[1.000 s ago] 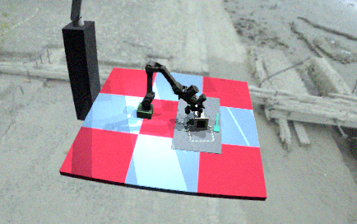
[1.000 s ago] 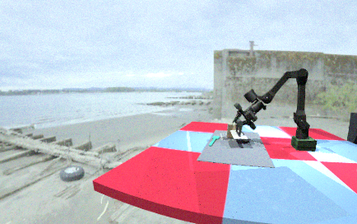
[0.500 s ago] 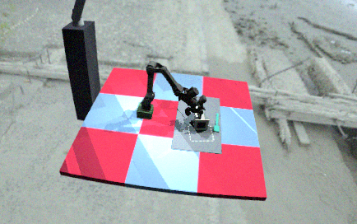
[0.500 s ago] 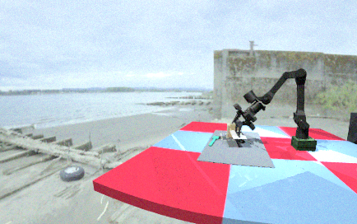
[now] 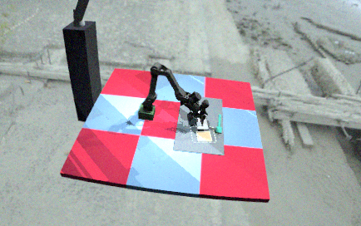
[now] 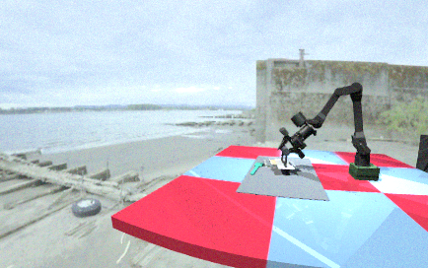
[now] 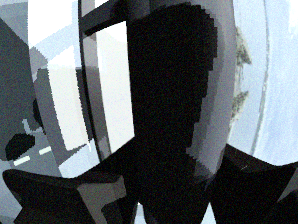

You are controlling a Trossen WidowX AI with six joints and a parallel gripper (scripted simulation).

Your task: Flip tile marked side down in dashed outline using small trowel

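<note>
My gripper point(image 5: 200, 119) point(image 6: 284, 159) point(image 7: 169, 137) is shut on the trowel's dark handle point(image 7: 170, 100), low over the mat. A pale piece point(image 5: 202, 123) under the fingers looks like the trowel's blade. The tile point(image 5: 204, 136) lies in the dashed outline, tan face up, and looks flat, just in front of the pale piece; whether they touch cannot be told. The tile's underside is hidden. Part of the dashed outline point(image 7: 22, 160) shows at the wrist view's lower left. The grey mat point(image 5: 183, 144) point(image 6: 276, 187) is under them.
A teal tool point(image 5: 219, 130) point(image 6: 255, 168) lies on the mat beside the outline, close to the gripper. The arm's green base point(image 5: 146, 112) point(image 6: 364, 171) stands on the red and blue table point(image 5: 233, 174) point(image 6: 197, 202). A black pillar point(image 5: 83, 71) stands beyond the table's edge.
</note>
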